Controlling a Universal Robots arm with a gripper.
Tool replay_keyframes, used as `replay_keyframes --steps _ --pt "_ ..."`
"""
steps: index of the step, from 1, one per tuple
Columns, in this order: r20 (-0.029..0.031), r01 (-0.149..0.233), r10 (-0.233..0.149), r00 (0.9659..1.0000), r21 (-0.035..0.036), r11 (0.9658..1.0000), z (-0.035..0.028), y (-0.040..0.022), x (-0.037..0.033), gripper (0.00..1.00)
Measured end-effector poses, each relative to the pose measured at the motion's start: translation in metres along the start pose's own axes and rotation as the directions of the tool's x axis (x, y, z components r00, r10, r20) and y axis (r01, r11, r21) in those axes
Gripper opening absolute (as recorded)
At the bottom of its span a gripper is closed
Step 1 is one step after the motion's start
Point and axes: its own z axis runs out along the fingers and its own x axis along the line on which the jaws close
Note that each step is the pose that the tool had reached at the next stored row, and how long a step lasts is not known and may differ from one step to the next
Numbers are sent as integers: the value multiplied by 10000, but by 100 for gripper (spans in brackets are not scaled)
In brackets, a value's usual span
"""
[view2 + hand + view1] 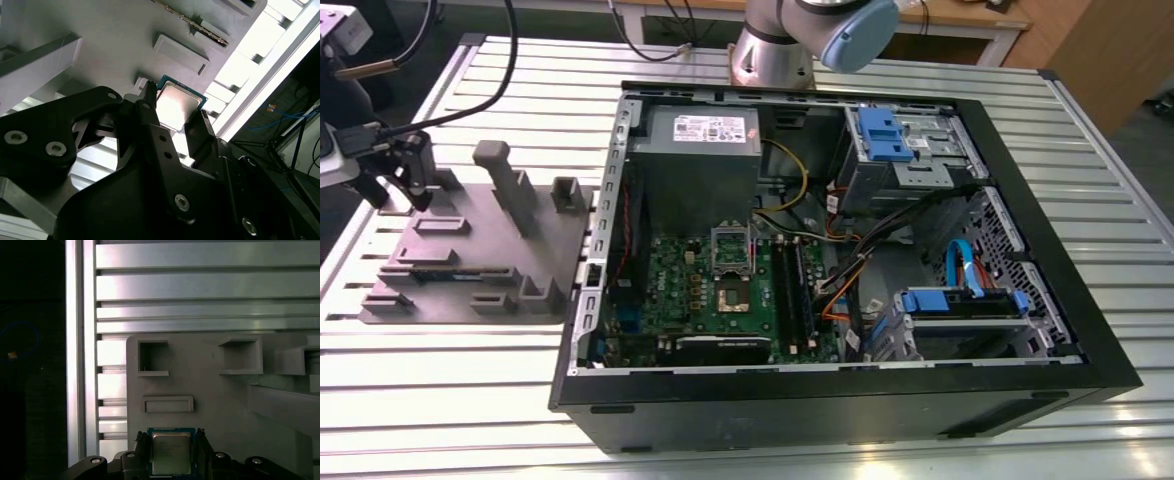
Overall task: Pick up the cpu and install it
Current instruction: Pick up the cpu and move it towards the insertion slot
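The cpu [177, 105] [171, 452] is a small square chip with a shiny metal top and a green rim. It is held above one corner of the grey holder plate [467, 260] [210, 390]. My gripper [394, 185] [174, 107] [171, 436] is at the far-left corner of that plate in the exterior view. Its two black fingers [150, 115] press against opposite edges of the chip, shut on it. The chip is lifted off the plate. The motherboard's open socket [731, 295] lies inside the computer case [854, 385].
The holder plate carries upright grey blocks [500, 175] and several recesses. A grey power supply [700, 140], blue drive cages [887, 135] and loose cables [854, 270] crowd the case around the motherboard [667, 290]. The arm's base [774, 50] stands behind the case on the slatted metal table [454, 400].
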Motion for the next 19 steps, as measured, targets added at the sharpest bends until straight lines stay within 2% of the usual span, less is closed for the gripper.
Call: replay_keyframes --steps 5,7,19 --pt "-1 0 0 10000 1 10000 -10 0 0 47" --pt "0 0 0 10000 0 10000 -35 1 0 47" --pt "0 0 0 10000 0 10000 -58 2 -1 47"
